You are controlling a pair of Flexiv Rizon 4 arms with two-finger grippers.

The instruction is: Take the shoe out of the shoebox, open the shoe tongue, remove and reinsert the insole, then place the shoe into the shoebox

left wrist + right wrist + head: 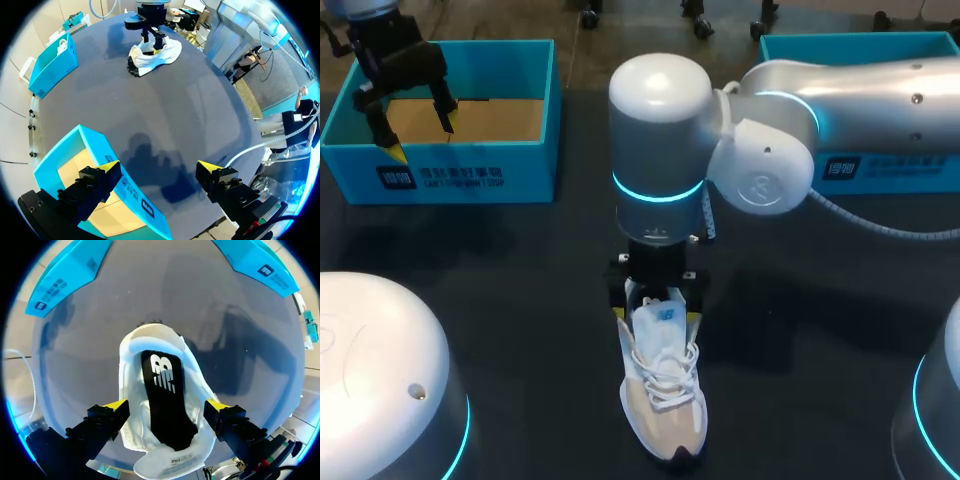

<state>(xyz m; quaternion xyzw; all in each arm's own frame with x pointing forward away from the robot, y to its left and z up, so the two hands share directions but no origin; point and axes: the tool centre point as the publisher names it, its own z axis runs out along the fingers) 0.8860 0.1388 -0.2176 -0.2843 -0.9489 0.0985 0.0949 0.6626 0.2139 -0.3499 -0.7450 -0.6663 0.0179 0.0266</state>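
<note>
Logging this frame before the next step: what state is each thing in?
Shoe: upright on table, laced, out of the box.
Insole: inside the shoe.
Left box: open, brown cardboard seen inside.
Right box: open, inside hidden.
Left gripper: jaws open, over left box.
Right gripper: jaws open, astride the shoe.

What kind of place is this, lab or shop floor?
Probably a robot lab test bench, not a shop: a dark table with a single white sneaker under the right hand, and an open blue shoebox below the left hand, laid out like practice props.
</note>
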